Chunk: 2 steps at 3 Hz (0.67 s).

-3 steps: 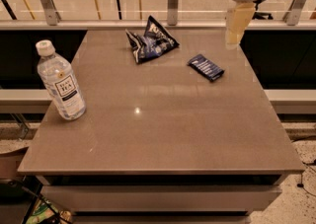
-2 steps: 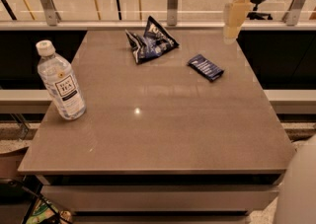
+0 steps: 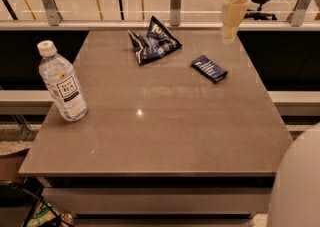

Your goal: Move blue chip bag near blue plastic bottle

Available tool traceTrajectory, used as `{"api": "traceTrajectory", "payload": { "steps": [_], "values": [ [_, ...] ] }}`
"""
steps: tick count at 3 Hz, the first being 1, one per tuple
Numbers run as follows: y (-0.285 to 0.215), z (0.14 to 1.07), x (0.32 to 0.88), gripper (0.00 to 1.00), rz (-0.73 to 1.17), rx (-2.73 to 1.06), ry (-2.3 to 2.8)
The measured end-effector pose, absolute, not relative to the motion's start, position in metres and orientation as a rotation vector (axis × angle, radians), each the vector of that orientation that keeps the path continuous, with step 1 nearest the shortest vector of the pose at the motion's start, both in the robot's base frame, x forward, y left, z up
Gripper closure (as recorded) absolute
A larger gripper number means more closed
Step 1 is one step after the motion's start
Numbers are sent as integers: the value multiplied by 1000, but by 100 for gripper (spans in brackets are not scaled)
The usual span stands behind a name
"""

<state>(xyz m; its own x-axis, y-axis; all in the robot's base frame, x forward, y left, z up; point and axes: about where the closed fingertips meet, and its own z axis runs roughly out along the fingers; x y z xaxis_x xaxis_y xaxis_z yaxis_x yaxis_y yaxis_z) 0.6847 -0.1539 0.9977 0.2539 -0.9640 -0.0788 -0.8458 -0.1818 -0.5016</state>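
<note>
The blue chip bag (image 3: 154,42) lies crumpled near the far edge of the brown table (image 3: 160,131), a little left of centre. The blue plastic bottle (image 3: 62,83) stands upright at the table's left edge, well apart from the bag. My gripper (image 3: 231,22) hangs above the table's far right corner, to the right of the bag and above the table surface, touching nothing.
A small flat dark blue packet (image 3: 209,68) lies right of the bag, below my gripper. A glass railing with metal posts (image 3: 175,2) runs behind the table. Part of my white body (image 3: 299,186) shows at the bottom right.
My gripper has drifted slightly left over the far right corner. The bag, bottle and packet have not moved. My white body has come into view at bottom right.
</note>
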Motion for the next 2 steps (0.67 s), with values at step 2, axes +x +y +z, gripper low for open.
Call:
{"api": "traceTrajectory", "payload": {
  "steps": [2],
  "values": [
    [-124,973,715,0,-343,-2141,1593]
  ]
}}
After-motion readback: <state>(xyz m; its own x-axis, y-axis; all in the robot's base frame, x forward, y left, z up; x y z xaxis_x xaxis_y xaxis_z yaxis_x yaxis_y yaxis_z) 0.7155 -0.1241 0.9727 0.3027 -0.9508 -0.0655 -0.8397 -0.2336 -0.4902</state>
